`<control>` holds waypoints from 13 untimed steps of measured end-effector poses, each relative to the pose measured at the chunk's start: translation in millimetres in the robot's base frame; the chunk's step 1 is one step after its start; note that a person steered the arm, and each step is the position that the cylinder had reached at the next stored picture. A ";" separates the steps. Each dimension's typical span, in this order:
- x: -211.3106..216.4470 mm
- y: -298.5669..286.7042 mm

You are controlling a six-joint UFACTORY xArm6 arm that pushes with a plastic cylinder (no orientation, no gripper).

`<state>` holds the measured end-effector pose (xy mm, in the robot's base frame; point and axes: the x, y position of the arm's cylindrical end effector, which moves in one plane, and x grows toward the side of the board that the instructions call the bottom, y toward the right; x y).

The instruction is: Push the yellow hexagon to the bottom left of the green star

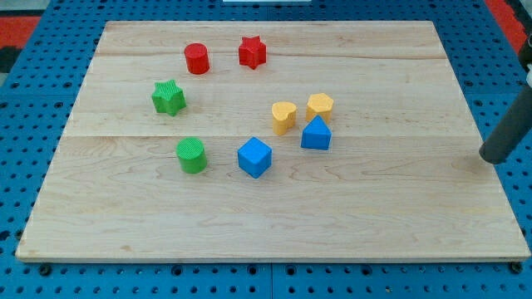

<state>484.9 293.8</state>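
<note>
- The wooden board (274, 232) lies on a blue perforated base (25, 100).
- The arm's rod enters from the view's right edge; its tip (492, 156) sits near the board's right edge, well apart from every block.
- The rod carries no fingers, so nothing is held or clamped; the tip touches no block.
- The yellow hexagon (320, 105) sits right of the board's centre, just beside the yellow heart (283, 117) on its left.
- The blue block with a pointed top (316, 134) stands just below the yellow hexagon, very close to it; contact cannot be confirmed.
- The blue cube (254, 157) lies lower, toward the view's left of that pair.
- The green star (169, 97) sits in the board's left half, well apart from the yellow hexagon.
- The green cylinder (192, 155) lies below and slightly right of the green star.
- The red cylinder (197, 59) and red star (252, 51) sit near the view's top, near each other.
</note>
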 end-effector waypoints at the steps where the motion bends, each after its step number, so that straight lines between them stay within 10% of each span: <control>1: 0.0 -0.4; 7: -96.5 -100.2; 11: -91.0 -276.2; 13: -80.3 -252.4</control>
<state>404.5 41.5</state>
